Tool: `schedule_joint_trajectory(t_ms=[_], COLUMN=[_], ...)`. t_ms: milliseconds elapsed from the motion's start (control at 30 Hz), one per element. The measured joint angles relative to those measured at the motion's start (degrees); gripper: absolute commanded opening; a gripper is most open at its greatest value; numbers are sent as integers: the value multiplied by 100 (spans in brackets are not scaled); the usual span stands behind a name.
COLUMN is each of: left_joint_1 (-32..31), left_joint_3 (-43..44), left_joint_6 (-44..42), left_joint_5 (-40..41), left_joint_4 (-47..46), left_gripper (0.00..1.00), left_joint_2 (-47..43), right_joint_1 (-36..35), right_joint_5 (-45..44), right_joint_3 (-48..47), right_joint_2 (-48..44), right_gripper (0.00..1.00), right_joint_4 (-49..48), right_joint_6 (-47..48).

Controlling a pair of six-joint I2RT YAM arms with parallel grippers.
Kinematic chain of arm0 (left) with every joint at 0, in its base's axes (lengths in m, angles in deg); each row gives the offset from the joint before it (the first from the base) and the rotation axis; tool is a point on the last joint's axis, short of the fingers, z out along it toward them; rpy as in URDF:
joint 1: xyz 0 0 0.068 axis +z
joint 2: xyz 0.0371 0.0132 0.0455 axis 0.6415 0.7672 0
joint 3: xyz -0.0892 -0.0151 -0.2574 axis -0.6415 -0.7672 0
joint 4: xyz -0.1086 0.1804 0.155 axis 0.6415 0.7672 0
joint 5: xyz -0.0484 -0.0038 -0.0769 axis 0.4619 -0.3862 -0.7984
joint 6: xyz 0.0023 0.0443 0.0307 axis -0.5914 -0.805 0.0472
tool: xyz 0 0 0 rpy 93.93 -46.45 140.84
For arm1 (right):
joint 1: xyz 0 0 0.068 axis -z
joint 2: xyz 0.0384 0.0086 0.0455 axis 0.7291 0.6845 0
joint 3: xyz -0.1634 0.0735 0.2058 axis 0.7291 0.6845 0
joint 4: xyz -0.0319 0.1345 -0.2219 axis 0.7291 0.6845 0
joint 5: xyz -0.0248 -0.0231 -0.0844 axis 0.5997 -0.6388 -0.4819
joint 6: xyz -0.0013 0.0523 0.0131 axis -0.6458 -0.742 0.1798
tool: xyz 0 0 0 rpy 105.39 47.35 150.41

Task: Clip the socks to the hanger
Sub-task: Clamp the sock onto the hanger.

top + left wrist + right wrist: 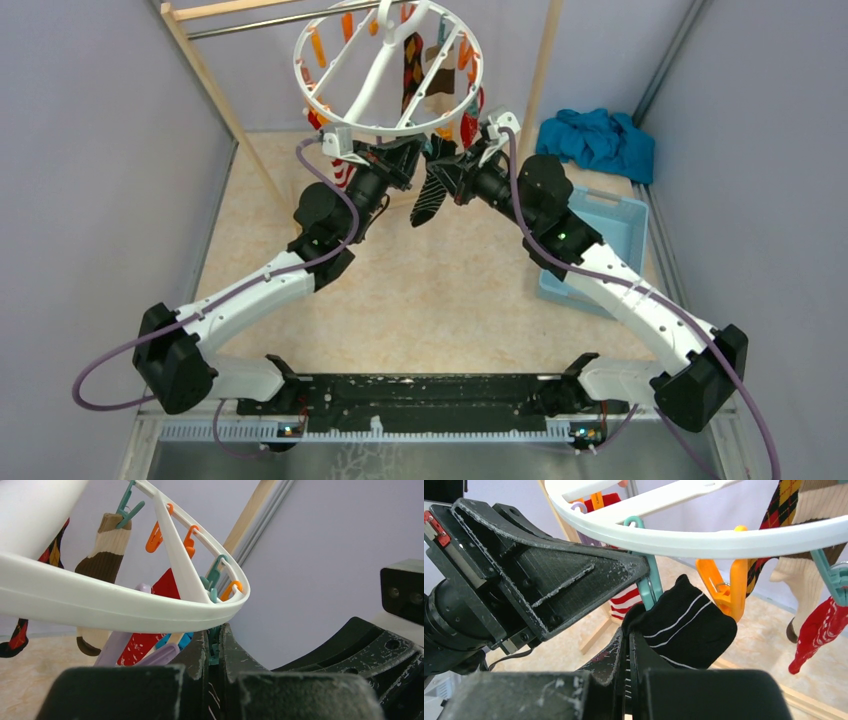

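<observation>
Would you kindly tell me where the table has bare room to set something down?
The widest bare patch of table lies between the two forearms. A narrower strip runs left of the left arm. It is crowded under the hanger, where the left gripper and right gripper meet at a teal clip and the black sock; the blue bin fills the right.

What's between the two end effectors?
A black fabric sock with thin white stripes, gripped by the right end effector, beside the teal plastic clip the left end effector pinches. Top view shows it.
</observation>
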Motion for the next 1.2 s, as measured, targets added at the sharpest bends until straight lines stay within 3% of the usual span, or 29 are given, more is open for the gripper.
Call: schedule_joint_trajectory(t_ms=[367,667,1067,1200], left_joint_1=[2,2,0,2], left_joint_3=[0,0,0,0], left_joint_6=[20,17,20,17], left_joint_5=[-98,-101,-122,-133], left_joint_4=[-2,15,57,72], left_gripper=[0,23,29,38], left_joint_2=[0,-61,-162,-162], right_joint_1=[0,0,0,0], right_joint_5=[-81,-76,-72,-70], right_joint_3=[-151,-151,-151,-151], right_joint_2=[0,0,7,7], right_gripper=[0,0,0,0], right_joint_4=[46,44,39,39], right_joint_6=[101,101,98,98])
